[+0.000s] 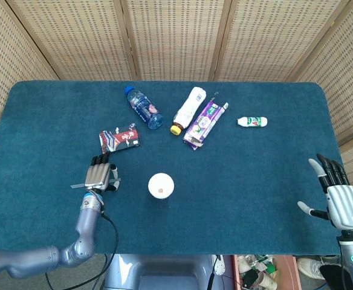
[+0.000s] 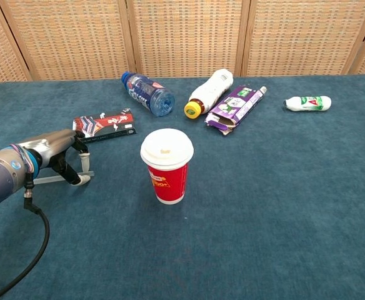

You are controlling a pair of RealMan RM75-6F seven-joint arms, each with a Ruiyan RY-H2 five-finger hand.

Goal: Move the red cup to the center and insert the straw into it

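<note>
The red cup (image 1: 161,185) with a white lid stands upright near the table's middle front, also plain in the chest view (image 2: 167,166). To its left, my left hand (image 1: 100,176) (image 2: 59,156) reaches down to the cloth with its fingers curled over a thin clear straw (image 1: 77,186) (image 2: 45,180), which it pinches low against the table. The straw lies nearly flat, sticking out on both sides of the hand. My right hand (image 1: 336,197) hovers at the front right edge with fingers spread and nothing in it; the chest view does not show it.
A red-black packet (image 1: 119,139) lies just behind the left hand. Along the back lie a blue water bottle (image 1: 144,107), a white bottle with a yellow cap (image 1: 187,110), a purple carton (image 1: 204,122) and a small white-green bottle (image 1: 252,121).
</note>
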